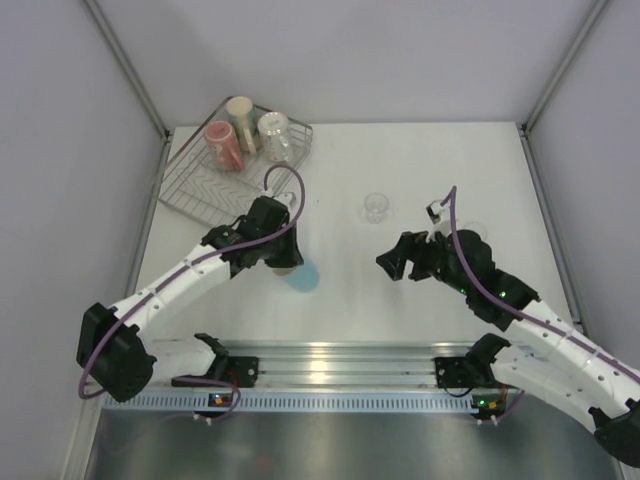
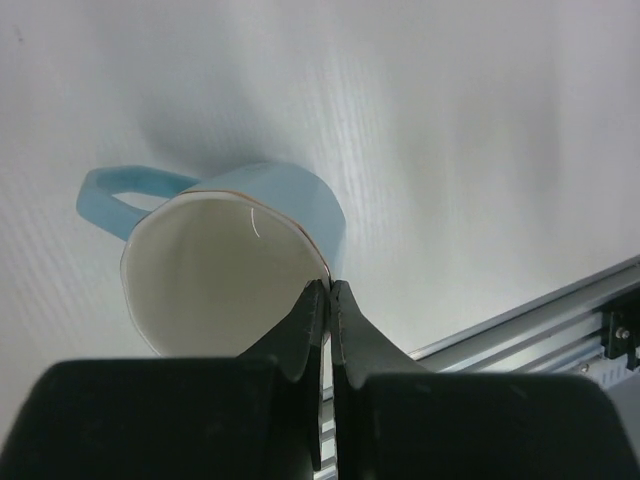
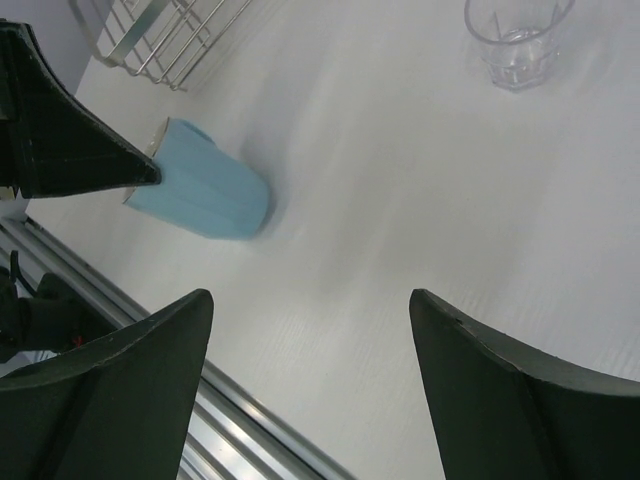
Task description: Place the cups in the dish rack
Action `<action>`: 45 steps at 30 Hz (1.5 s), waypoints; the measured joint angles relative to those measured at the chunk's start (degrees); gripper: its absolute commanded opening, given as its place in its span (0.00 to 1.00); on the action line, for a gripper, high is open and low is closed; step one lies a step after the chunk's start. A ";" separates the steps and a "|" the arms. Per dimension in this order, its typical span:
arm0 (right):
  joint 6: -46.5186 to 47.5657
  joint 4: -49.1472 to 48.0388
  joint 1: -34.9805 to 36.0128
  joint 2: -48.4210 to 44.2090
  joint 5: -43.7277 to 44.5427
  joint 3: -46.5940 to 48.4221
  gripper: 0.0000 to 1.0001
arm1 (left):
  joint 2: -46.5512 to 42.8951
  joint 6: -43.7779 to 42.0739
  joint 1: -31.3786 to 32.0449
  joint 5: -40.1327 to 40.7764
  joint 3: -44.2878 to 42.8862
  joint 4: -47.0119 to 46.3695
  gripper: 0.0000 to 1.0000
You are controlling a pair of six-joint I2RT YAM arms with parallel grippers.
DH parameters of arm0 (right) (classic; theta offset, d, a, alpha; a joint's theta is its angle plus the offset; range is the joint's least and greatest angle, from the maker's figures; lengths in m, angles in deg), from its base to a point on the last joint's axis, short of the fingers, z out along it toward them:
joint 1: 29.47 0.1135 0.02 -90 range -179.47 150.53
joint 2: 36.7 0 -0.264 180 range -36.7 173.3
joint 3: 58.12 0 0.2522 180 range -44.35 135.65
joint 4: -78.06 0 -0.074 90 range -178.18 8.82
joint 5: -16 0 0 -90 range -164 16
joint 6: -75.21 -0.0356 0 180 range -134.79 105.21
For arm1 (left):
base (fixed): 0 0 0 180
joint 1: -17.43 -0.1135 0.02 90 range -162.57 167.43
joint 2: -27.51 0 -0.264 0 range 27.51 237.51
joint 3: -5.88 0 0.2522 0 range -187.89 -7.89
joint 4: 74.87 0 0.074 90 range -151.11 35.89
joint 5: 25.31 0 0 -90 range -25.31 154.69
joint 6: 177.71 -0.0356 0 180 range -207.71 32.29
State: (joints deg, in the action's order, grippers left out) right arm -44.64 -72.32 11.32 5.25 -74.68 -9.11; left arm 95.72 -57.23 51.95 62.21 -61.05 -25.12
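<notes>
Between the fingers of the left gripper, the rim of the blue cup is pinched.
These fingers are pressed almost together on the thin wall. The cup is tilted, its handle turned away from them; whether it rests on the table cannot be told. The fingers of the right gripper are held wide apart, nothing between them, and a glass stands well beyond them. The rack, with three cups in it, lies beyond the left fingers.

Wire dish rack, upper left, holds three cups; light blue cup tilted, centre-left; clear glass upright, centre.
</notes>
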 measured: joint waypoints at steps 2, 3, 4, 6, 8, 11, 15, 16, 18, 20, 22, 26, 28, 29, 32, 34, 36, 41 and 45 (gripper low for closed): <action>-0.35 -0.02 0.00 -0.22 0.66 -0.02 0.80 | 1.44 0.72 1.07 -1.55 -0.11 -2.01 0.00; -0.46 -0.22 0.00 -0.48 0.85 -0.20 0.80 | 1.97 0.83 1.42 -1.90 -0.22 -2.97 0.00; -0.72 -0.72 0.00 -0.85 0.90 -0.66 0.80 | 2.54 1.05 1.88 -2.47 -0.24 -4.22 0.00; -0.92 -1.36 0.04 -1.55 1.03 -1.73 0.81 | 3.17 1.53 2.25 -3.37 -0.22 -6.21 0.00; -1.11 -1.73 0.07 -1.70 1.07 -2.67 0.82 | 3.56 2.29 2.67 -4.33 -0.17 -8.13 0.00; -0.79 -2.29 0.09 -1.60 1.05 -3.98 0.83 | 3.56 2.86 2.95 -5.03 -0.07 -9.84 0.00; 0.50 -4.20 0.09 -1.33 -0.02 -5.25 0.82 | 3.54 3.50 2.99 -5.84 -0.04 -10.93 0.00; 0.90 -4.46 0.09 -1.33 -0.44 -5.27 0.82 | 3.52 3.76 2.97 -6.01 -0.04 -11.13 0.00; 1.77 -5.40 0.11 -1.51 -0.94 -5.27 0.82 | 3.41 4.00 2.99 -6.34 -0.04 -11.54 0.00; 2.32 -6.54 0.13 -2.10 -0.96 -5.27 0.82 | 3.17 4.04 2.99 -6.36 -0.04 -11.85 0.00; 2.78 -7.65 0.20 -2.69 -1.07 -5.27 0.82 | 2.86 4.13 3.06 -5.31 -0.04 -11.93 0.00; 3.52 -9.44 0.33 -2.47 -1.79 -5.03 0.82 | 2.91 4.17 3.06 -2.03 -0.11 -11.23 0.00; 3.89 -8.87 0.39 -1.31 -1.70 -4.33 0.82 | 3.39 4.13 3.04 -0.31 -0.66 -9.92 0.00; 4.02 -8.76 0.44 -0.52 -1.55 -3.93 0.83 | 4.04 4.09 3.10 0.70 -1.38 -9.01 0.00; 4.33 -8.33 0.46 0.24 -0.92 -3.61 0.83 | 7.26 3.69 4.42 5.60 -4.63 -6.16 0.00; 4.31 -7.87 0.46 0.24 -0.63 -3.61 0.83 | 9.31 3.34 5.70 8.04 -6.69 -4.85 0.00; 4.31 -7.48 0.46 0.24 -0.46 -3.61 0.83 | 10.97 3.08 6.97 9.51 -8.04 -4.42 0.00; 4.31 -6.64 0.48 0.09 0.02 -3.61 0.83 | 13.51 2.89 10.08 13.14 -10.08 -2.86 0.00; 4.26 -5.95 0.48 -1.07 1.09 -3.72 0.83 | 16.02 3.08 12.98 15.85 -12.15 -1.90 0.00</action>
State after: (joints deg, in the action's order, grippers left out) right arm -40.38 -78.27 11.81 4.18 -73.59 -12.83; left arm 111.74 -54.15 64.94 78.05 -73.21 -27.02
